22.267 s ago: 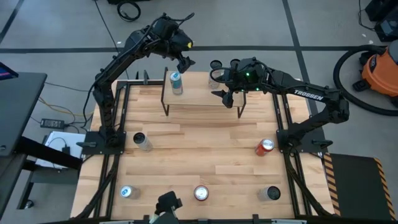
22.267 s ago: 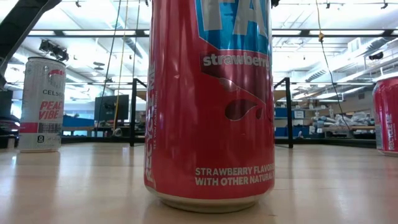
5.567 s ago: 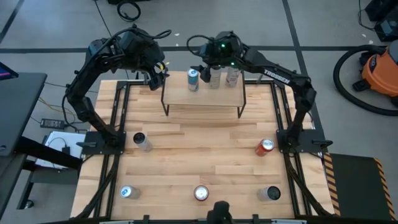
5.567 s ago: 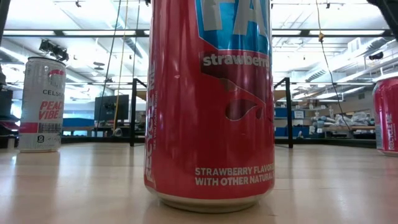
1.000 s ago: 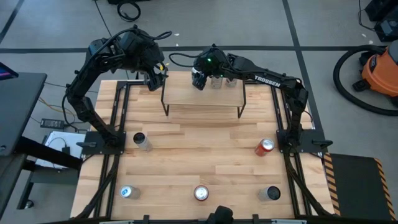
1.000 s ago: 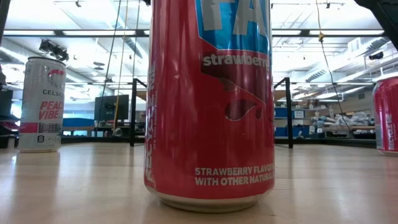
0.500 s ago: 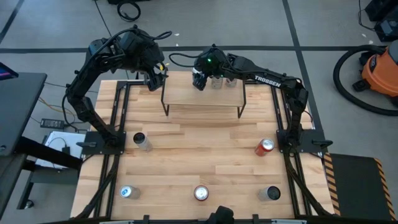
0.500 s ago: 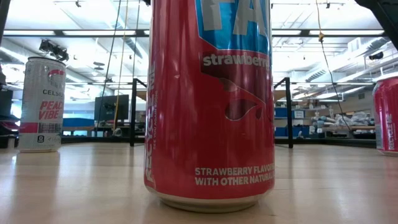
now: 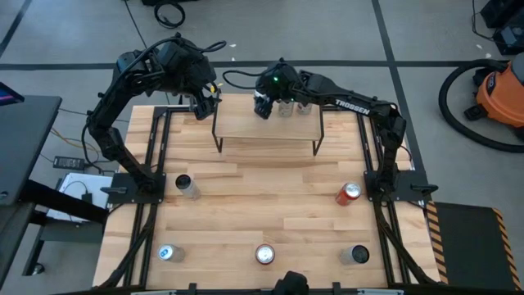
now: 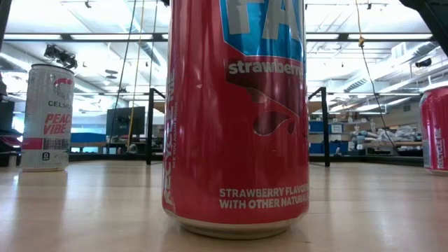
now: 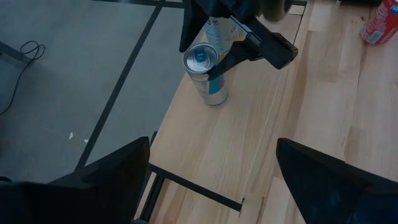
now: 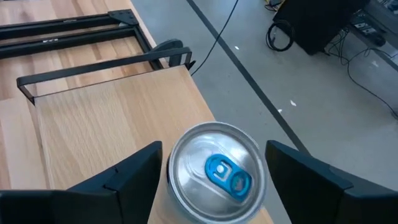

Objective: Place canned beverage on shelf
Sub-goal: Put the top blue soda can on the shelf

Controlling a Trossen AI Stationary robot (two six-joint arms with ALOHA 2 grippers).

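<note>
A wooden tabletop (image 9: 262,197) seen from above, with two dark robot arms reaching to its far edge.

Nearest the camera, three cans stand in a row along the front: a blue-topped can (image 9: 167,253), a red strawberry can (image 9: 264,255) that fills the low view, and a dark-topped can (image 9: 356,255). Farther back, a silver can (image 9: 186,185) stands near the left arm's base and a red can (image 9: 350,192) near the right arm's base.

At the far edge stands the shelf (image 9: 266,124), a light wooden board on thin black legs. On its back left part is the silver can with a blue tab (image 12: 216,171), upright, with two more cans (image 9: 293,105) just beside it.

The right pincer (image 9: 262,105) sits over this can, its fingers (image 12: 134,174) spread on either side of the rim. The wrist view shows gaps on both sides, so it appears open rather than gripping.

The left pincer (image 9: 205,97) hangs near the shelf's left end, fingers wide apart, holding nothing.

The can is probably rigid but thin-walled, smooth and slippery, and fairly heavy if full. A firm squeeze across the middle of its body seems safest; too much force could dent it, and it may tip easily.
</note>
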